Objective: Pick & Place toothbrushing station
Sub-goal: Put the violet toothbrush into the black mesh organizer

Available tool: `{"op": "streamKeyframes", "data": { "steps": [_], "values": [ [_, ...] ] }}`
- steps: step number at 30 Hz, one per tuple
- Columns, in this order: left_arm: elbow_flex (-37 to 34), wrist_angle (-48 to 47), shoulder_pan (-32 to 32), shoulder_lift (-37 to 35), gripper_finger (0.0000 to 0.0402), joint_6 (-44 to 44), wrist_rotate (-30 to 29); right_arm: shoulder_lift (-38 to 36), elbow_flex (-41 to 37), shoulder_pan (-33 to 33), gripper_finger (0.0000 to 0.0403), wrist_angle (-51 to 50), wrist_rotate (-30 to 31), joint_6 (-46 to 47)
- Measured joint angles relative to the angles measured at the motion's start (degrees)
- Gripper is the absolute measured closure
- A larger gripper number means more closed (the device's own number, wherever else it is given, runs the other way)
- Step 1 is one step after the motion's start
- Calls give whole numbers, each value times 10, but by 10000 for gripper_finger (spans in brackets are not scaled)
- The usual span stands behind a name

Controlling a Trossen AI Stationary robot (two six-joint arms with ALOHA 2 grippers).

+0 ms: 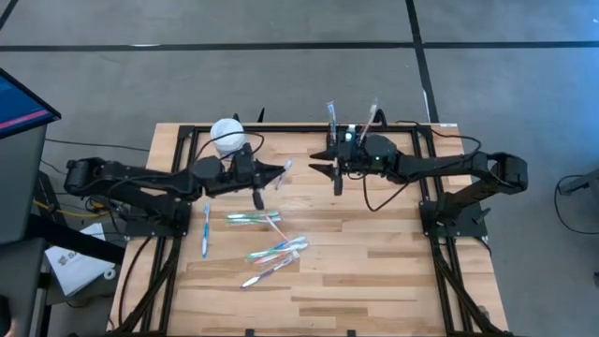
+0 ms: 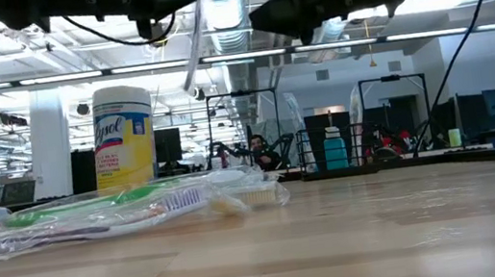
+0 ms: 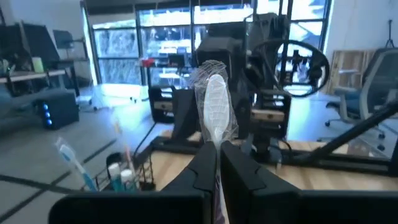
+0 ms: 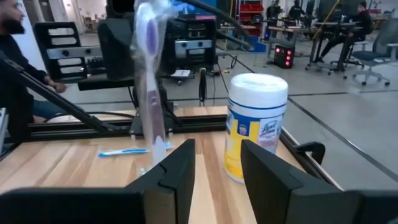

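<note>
The toothbrushing station (image 1: 348, 131) sits beside the right tool (image 1: 338, 176), jaws parted and empty, while the left tool (image 1: 258, 192) clamps a wrapped toothbrush (image 3: 215, 106).

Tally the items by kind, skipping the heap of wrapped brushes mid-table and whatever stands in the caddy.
Wire-mesh caddy: 1
White wipes tub: 1
Wrapped toothbrush held in the left gripper: 1
Bare blue toothbrush lying alone: 1
Total: 4
</note>
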Motion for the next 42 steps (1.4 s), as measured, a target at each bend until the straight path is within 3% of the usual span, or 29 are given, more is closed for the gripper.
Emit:
{"op": "streamKeyframes", "data": {
  "steps": [15, 29, 36, 42],
  "values": [
    [2, 210, 52, 124, 398, -1, 43, 0, 0, 16, 283, 10, -2, -4],
    [86, 211, 58, 213, 398, 0, 80, 0, 0, 19, 283, 23, -2, -15],
    [100, 213, 58, 224, 398, -1, 91, 0, 0, 18, 284, 23, -1, -15],
    [101, 213, 58, 224, 397, -1, 92, 0, 0, 18, 327, 23, 0, -15]
  ]
}}
